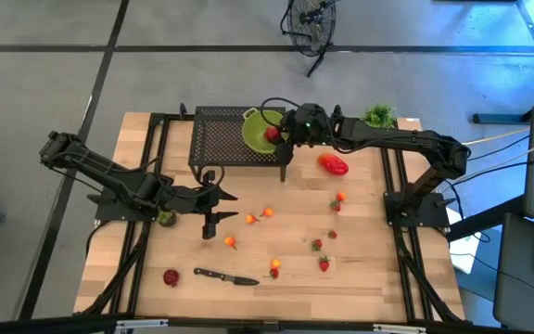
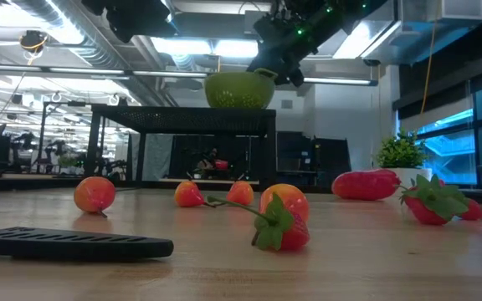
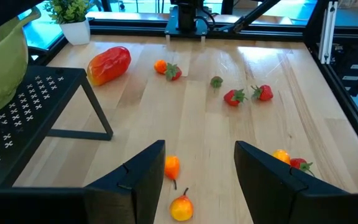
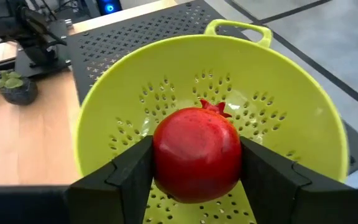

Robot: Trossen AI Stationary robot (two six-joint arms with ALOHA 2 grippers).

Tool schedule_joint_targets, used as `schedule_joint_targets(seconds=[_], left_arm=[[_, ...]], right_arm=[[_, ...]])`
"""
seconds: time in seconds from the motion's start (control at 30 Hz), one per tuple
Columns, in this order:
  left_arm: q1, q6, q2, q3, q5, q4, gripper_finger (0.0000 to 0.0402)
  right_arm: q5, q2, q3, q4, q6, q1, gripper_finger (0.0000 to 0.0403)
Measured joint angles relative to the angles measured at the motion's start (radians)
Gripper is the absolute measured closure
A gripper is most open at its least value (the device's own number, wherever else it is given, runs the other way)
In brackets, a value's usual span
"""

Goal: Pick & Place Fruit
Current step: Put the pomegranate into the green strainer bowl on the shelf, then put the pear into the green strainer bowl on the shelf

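My right gripper (image 4: 197, 177) reaches from the table's right over the lime-green bowl (image 4: 291, 118) and is shut on a round red fruit (image 4: 197, 152) with a small crown. The bowl stands on the black perforated rack (image 1: 221, 139) at the far edge. My left gripper (image 3: 201, 180) hangs open above the table's left half, over two orange-yellow pieces (image 3: 171, 167), touching nothing. A glossy red oblong fruit (image 1: 333, 164) and several small red and orange pieces (image 1: 267, 213) lie loose on the wooden table. My right gripper pinches the round red fruit by its two opposite sides (image 4: 163, 155), one finger (image 4: 129, 174) on each. The fingers slant down from the table's right. The fruit sits over the bowl's inside with its crown up; whether it touches the bowl's floor I cannot tell.
A black-handled knife (image 1: 225, 276) lies near the front edge, beside a red piece (image 1: 171, 276). A potted green plant (image 1: 378, 116) stands at the far right, a small dark pot (image 1: 165, 218) by the left arm. Black frame rails (image 1: 401, 223) run along both sides.
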Motion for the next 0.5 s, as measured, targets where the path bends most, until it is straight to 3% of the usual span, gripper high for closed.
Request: schedule_joint_targets(seconds=[0.3,0.5], left_arm=[[0.0,0.0,0.0,0.0,0.0,0.0,0.0213],[0.0,0.0,0.0,0.0,0.0,0.0,0.0213]], right_arm=[[-0.014,0.0,0.0,0.0,0.004,0.0,0.0181],[-0.014,0.0,0.0,0.0,0.008,0.0,0.0147]])
